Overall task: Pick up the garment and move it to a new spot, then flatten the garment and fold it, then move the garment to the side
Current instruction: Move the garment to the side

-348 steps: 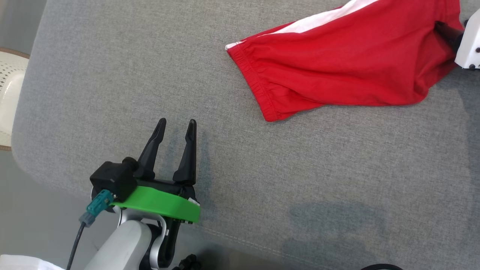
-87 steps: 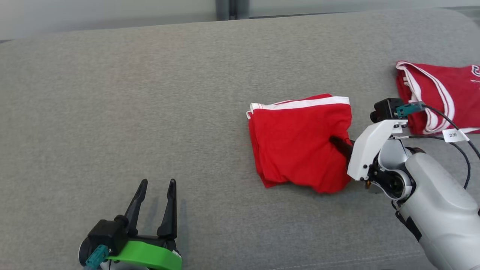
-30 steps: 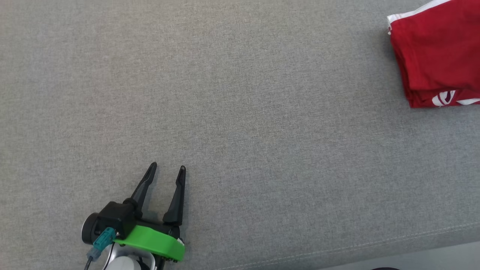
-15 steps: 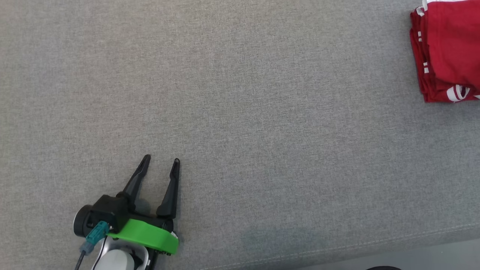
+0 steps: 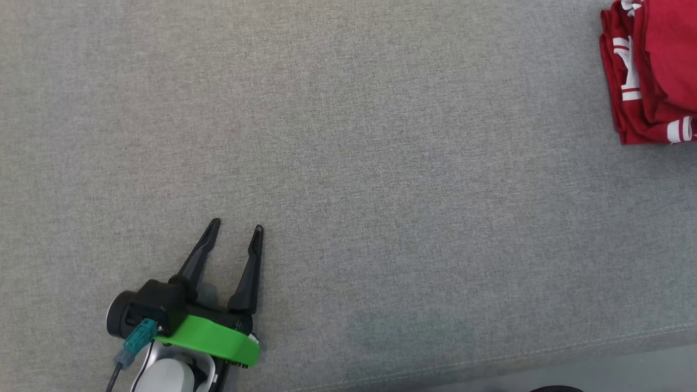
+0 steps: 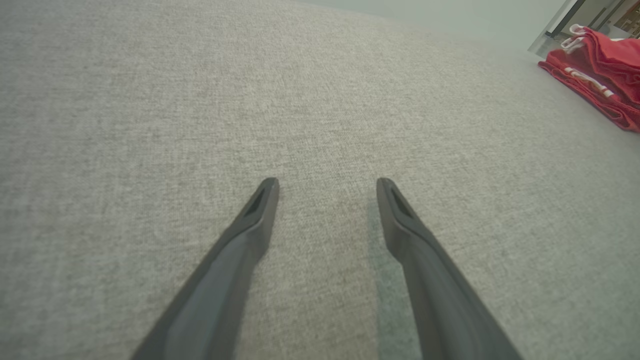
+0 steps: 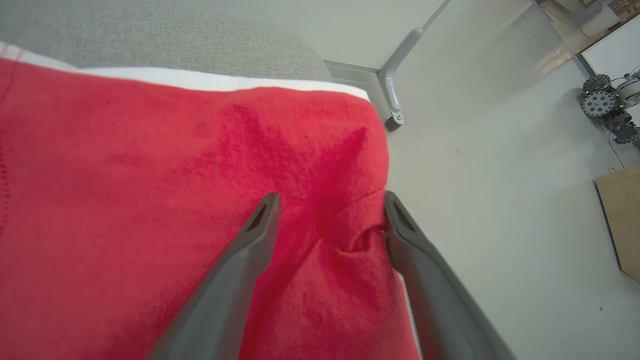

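Observation:
The red garment [image 5: 667, 49] lies folded at the far right end of the grey cushion, on top of red cloth with white stripes [image 5: 626, 81]. In the left wrist view the garment [image 6: 600, 80] is a small red heap far off to the upper right. My right gripper [image 7: 331, 197] hangs just above the garment [image 7: 150, 175], its fingers spread wide with a loose pucker of cloth between them, not pinched. My left gripper [image 5: 236, 226] rests open and empty low over the cushion at the lower left, and its own view shows the fingers of that gripper [image 6: 327, 182] wide apart.
The grey cushion [image 5: 348, 163] stretches wide between the left gripper and the garment; its front seam [image 5: 490, 359] runs along the bottom. Past the cushion's end there is pale floor [image 7: 500, 200], a metal bracket [image 7: 395, 85], a cardboard box [image 7: 620, 220] and a wheeled device [image 7: 605, 105].
The head camera has swung, so the red pile sits further right in the picture. Three seconds ago the right gripper held the garment. The left gripper stays open.

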{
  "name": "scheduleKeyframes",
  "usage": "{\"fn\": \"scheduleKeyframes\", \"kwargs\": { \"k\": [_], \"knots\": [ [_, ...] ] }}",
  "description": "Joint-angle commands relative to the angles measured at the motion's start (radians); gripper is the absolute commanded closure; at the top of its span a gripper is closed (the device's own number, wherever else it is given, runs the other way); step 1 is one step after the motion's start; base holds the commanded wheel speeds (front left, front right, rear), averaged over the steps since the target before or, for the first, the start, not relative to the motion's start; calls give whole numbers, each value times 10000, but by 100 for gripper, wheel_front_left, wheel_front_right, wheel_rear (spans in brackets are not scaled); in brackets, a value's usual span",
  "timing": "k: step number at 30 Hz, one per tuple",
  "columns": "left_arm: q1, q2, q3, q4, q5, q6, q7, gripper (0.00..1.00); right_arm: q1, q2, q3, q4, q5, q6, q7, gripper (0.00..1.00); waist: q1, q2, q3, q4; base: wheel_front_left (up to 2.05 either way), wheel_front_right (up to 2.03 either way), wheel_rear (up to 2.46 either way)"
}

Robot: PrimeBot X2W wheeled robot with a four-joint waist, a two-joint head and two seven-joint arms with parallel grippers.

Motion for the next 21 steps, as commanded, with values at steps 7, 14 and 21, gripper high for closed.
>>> {"fn": "scheduleKeyframes", "kwargs": {
  "k": [7, 14, 21],
  "knots": [
    [-107, -3, 78, 92, -83, -15, 19, 0, -245, 49, -539, 632, -972, -14, -723, 0, -1, 0, 23, 169, 0, 0, 0],
    [76, -192, 127, 182, -146, -13, 11, 0, 186, -318, -1291, 944, -2555, -17, -1088, 0, -1, 0, -452, 303, 0, 0, 0],
    [491, -396, 327, 298, -200, -13, 12, 0, 355, 150, -1478, 682, -2812, -17, -2194, 0, -1, 0, -1308, 299, 0, 0, 0]
  ]
}}
